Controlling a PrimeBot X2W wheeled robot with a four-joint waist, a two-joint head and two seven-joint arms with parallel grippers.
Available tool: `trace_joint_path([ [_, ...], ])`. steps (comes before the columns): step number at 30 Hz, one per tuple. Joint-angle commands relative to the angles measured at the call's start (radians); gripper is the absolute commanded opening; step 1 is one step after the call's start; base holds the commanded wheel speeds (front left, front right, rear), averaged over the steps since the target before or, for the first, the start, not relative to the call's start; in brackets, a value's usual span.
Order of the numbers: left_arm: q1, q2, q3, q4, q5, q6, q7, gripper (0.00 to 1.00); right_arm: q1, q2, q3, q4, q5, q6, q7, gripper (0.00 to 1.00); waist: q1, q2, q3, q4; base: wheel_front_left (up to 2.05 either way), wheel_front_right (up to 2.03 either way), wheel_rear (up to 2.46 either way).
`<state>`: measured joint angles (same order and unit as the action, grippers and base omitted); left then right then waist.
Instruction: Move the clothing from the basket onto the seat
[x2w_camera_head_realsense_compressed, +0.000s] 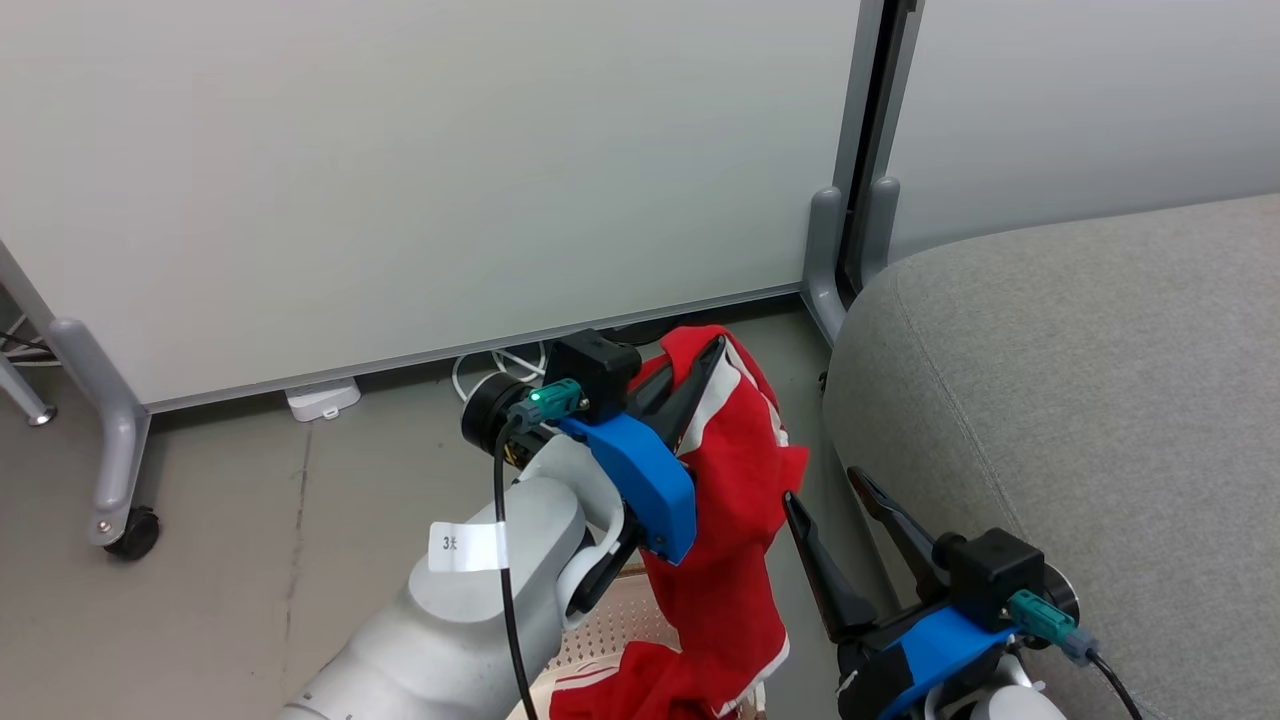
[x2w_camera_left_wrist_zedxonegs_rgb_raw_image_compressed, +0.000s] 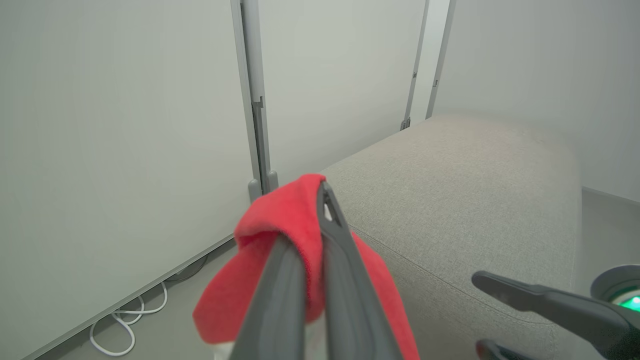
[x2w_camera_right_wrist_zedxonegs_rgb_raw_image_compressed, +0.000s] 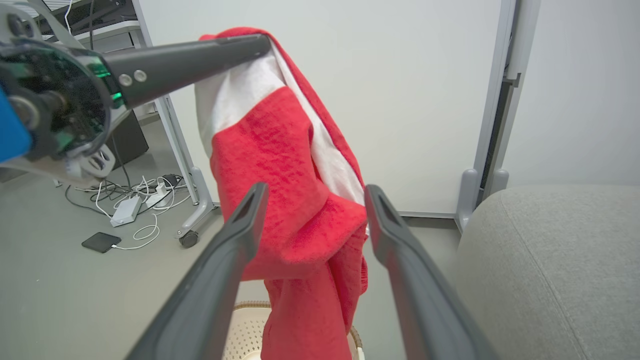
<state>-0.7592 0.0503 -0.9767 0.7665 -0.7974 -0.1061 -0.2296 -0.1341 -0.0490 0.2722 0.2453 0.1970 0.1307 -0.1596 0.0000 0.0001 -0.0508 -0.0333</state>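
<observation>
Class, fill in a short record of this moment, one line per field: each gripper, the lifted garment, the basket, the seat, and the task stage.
Left gripper: shut on the red garment, holding it aloft
Right gripper: open, empty, low beside the seat
Red garment: hangs from the left gripper down to the basket
Basket: on the floor, under the garment
Seat: grey cushion, on the robot's right of the garment
Stage: garment lifted, not yet on the seat
</observation>
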Motion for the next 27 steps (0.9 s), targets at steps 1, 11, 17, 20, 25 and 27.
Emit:
trace_joint_path([
  [1, -0.015, 0.0, -0.012, 0.004, -0.017, 0.002, -0.007, 0.0, 0.019, -0.002, -0.004, -0.007, -0.006, 0.0, 0.004, 1.0, 0.0, -0.0001, 0.001, 0.0, 0.0, 0.0, 0.0],
  [11, -0.034, 0.0, -0.064, 0.015, -0.063, 0.011, -0.02, 0.0, -0.027, -0.003, 0.017, 0.007, -0.027, 0.0, 0.043, 1.0, 0.0, -0.0001, 0.01, -0.001, 0.0, 0.0, 0.0],
  [17, -0.044, 0.0, -0.092, 0.02, -0.082, 0.016, -0.029, 0.0, -0.108, -0.003, 0.062, 0.066, -0.047, 0.0, 0.101, 1.0, 0.0, -0.0001, 0.019, -0.002, 0.0, 0.0, 0.0],
  [20, -0.049, 0.0, -0.103, 0.02, -0.092, 0.016, -0.031, 0.0, -0.148, -0.003, 0.074, 0.107, -0.042, 0.0, 0.127, 1.0, 0.0, -0.0001, 0.02, 0.0, 0.0, 0.0, 0.0],
  [25, -0.058, 0.001, -0.124, 0.022, -0.107, 0.015, -0.033, 0.0, -0.218, -0.003, 0.104, 0.188, -0.016, 0.0, 0.17, 1.0, 0.0, -0.0001, 0.024, 0.004, 0.0, 0.0, 0.0],
  [27, -0.063, 0.0, -0.131, 0.021, -0.11, 0.015, -0.034, 0.0, -0.244, -0.007, 0.127, 0.216, -0.006, 0.0, 0.174, 1.0, 0.0, -0.0001, 0.025, 0.006, 0.0, 0.0, 0.0],
])
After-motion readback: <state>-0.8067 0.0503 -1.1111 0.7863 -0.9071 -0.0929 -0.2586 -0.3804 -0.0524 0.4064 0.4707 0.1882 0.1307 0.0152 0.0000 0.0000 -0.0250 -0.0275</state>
